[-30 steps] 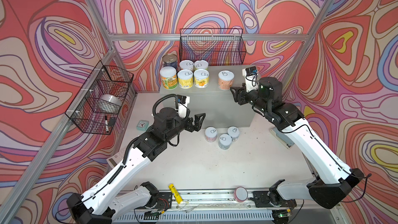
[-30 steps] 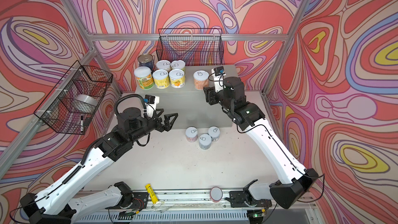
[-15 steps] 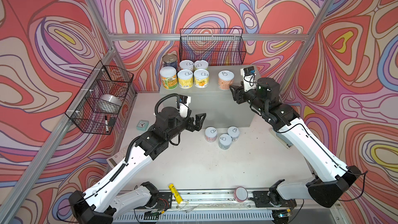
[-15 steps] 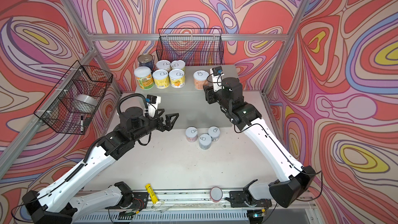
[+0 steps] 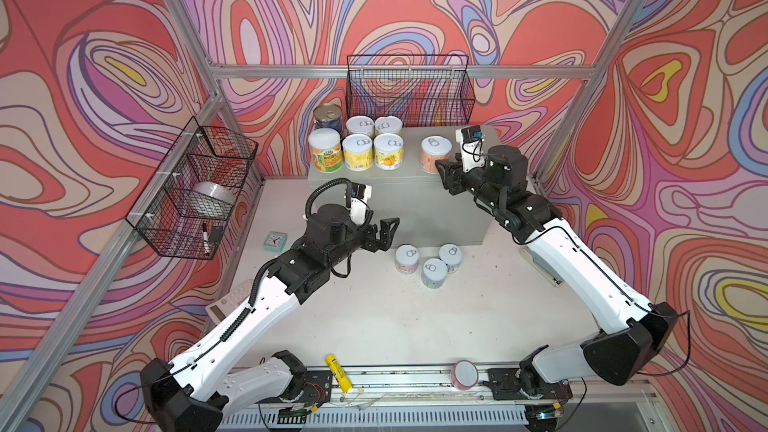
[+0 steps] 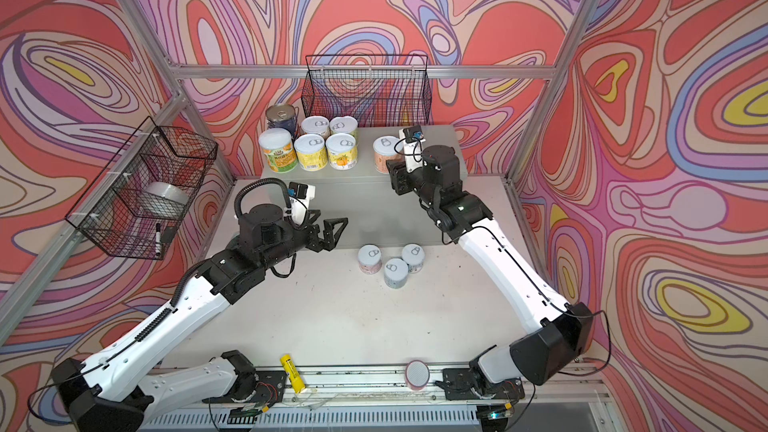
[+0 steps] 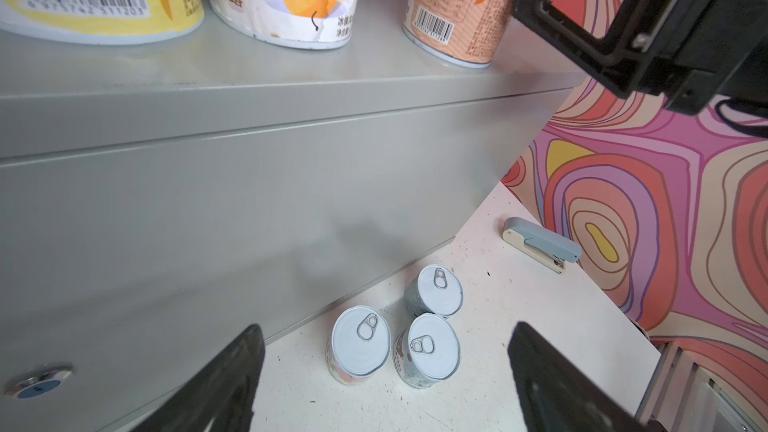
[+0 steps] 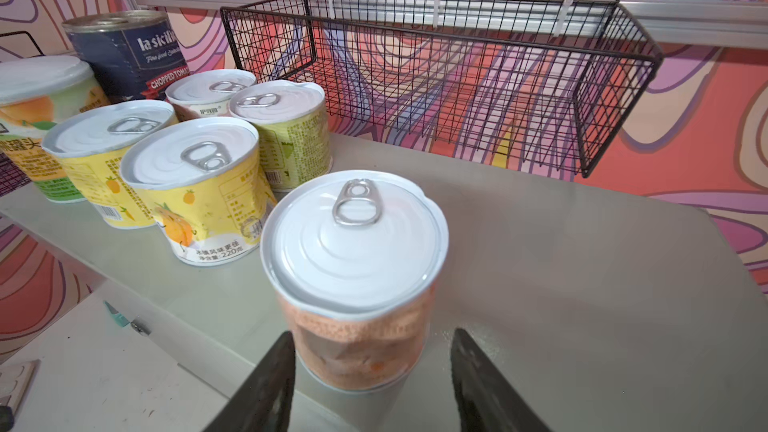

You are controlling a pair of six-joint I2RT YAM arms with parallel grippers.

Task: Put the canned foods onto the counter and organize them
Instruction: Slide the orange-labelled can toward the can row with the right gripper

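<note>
Orange can (image 8: pixel 353 268) at front edge of grey surface (image 5: pixel 415 205) is straddled by right hand (image 8: pixel 372 336), fingers (image 8: pixel 270 388) apart, seemingly for tidying; three cans (image 5: pixel 434 270) on lower surface (image 5: pixel 415 326) must be fetched by spread left hand (image 5: pixel 388 234).

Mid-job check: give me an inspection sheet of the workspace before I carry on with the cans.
Surface: white tabletop, scuffed, no spills.
Job's things: counter holds six grouped cans and the orange can apart; three cans stand on the tabletop by its front.
Clutter: yellow tube, pink cylinder, clock, calculator, stapler.
Grippers: left gripper open, empty, near the three cans; right gripper open, straddling the orange can, unclamped.
Cables: black hose loops over left wrist; no snag seen.
Surroundings: back basket empty; side basket holds a marker.
</note>
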